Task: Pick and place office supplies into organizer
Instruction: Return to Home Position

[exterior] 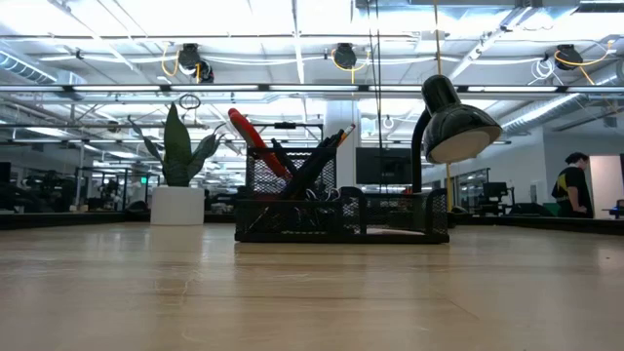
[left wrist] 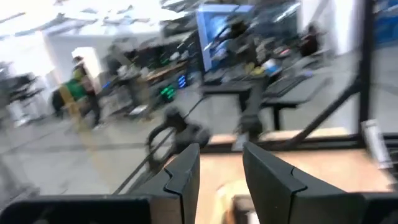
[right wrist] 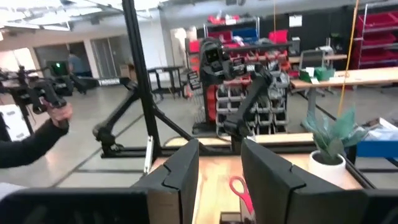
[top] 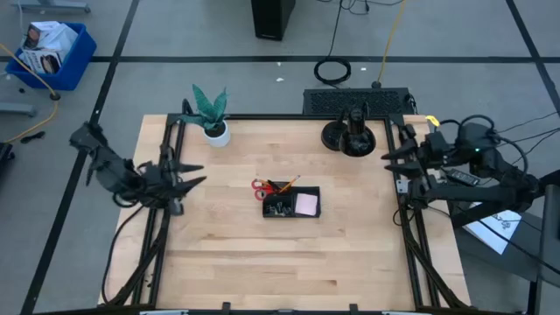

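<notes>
High view: plant (top: 210, 114) and lamp (top: 350, 136) stand behind organizer (top: 291, 203).

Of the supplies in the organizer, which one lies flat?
The pink sticky-note pad, at the right-arm end of the organizer; the scissors and pencil stand leaning.

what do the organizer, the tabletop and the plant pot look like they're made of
The organizer looks like black wire mesh, probably metal: the low view shows a fine see-through grid in its walls. The tabletop is pale matte wood, with plank seams and grain showing, likely butcher block. The plant pot is smooth, plain white. It could be ceramic or plastic, and I cannot tell which.
</notes>
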Robot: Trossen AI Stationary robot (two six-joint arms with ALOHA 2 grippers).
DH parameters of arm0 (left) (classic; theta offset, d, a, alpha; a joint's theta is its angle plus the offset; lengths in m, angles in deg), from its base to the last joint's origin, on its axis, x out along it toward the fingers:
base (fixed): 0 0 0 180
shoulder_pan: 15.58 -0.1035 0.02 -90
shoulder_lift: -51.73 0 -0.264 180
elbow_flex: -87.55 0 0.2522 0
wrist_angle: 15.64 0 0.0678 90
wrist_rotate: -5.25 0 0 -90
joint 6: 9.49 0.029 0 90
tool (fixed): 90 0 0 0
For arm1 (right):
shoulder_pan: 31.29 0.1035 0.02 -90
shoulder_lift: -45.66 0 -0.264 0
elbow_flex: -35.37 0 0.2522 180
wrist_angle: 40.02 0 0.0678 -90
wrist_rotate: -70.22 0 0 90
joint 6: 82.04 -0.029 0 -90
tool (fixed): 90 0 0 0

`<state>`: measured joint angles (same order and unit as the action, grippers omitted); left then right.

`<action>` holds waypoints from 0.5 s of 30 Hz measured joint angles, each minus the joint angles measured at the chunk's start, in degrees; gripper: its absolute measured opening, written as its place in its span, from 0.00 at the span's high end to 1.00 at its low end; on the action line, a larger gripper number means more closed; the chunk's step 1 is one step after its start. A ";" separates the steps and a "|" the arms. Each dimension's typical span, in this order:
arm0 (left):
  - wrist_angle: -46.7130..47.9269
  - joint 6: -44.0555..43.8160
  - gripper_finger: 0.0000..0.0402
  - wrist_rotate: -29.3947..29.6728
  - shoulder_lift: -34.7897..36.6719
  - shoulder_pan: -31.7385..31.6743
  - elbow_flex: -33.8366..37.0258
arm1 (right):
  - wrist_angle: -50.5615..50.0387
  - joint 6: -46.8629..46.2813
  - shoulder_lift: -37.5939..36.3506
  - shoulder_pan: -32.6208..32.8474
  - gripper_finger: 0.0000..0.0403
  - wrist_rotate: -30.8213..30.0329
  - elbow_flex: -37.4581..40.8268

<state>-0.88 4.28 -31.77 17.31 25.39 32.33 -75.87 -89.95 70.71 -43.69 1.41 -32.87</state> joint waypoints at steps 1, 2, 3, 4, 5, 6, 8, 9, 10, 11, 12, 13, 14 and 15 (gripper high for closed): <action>0.96 -1.14 0.68 -0.35 0.39 -1.93 0.39 | -0.05 0.21 0.20 0.00 0.71 0.01 0.00; 1.15 -2.05 0.68 -1.33 1.00 -3.84 0.87 | -0.07 0.24 0.21 0.00 0.71 0.02 0.00; 1.13 -2.82 0.68 -3.02 1.73 -5.61 1.24 | -0.11 0.36 0.12 0.00 0.71 0.02 0.00; 1.14 -3.01 0.68 -4.57 2.59 -7.47 1.51 | -0.03 0.47 -0.18 0.00 0.71 0.06 0.00; 1.36 -3.42 0.68 -5.45 3.36 -9.25 1.72 | -0.02 0.53 -0.65 0.00 0.71 0.07 0.00; 1.90 -3.83 0.68 -6.20 4.08 -10.89 1.86 | -0.09 0.68 -1.21 0.00 0.71 0.07 0.00; 2.75 -4.01 0.68 -8.44 5.86 -14.40 2.08 | -0.66 0.97 -2.43 0.00 0.71 0.06 0.00; 2.80 -4.00 0.68 -10.14 6.62 -15.93 2.18 | -1.18 1.10 -3.06 0.00 0.71 0.02 0.00; 3.16 -4.05 0.68 -11.99 7.34 -17.50 2.19 | -1.57 1.12 -3.64 0.00 0.71 0.00 0.00; 3.92 -4.58 0.68 -13.55 7.97 -18.91 2.19 | -1.77 1.14 -4.12 0.00 0.71 0.00 0.00; 5.03 -5.03 0.68 -14.71 8.58 -20.20 2.20 | -2.17 1.17 -4.60 0.00 0.71 0.00 0.00; 6.29 -5.64 0.68 -15.35 9.24 -21.39 2.24 | -2.72 1.23 -5.17 0.00 0.71 -0.01 0.00; 7.53 -6.27 0.68 -15.48 9.89 -22.43 2.26 | -3.26 1.54 -5.75 0.00 0.71 -0.04 0.00; 8.72 -6.95 0.68 -15.49 10.51 -23.47 2.26 | -3.80 1.74 -6.42 0.00 0.71 -0.05 0.00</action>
<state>7.84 -2.68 -47.26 27.82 1.92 34.58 -79.67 -88.21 64.29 -43.69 1.36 -32.87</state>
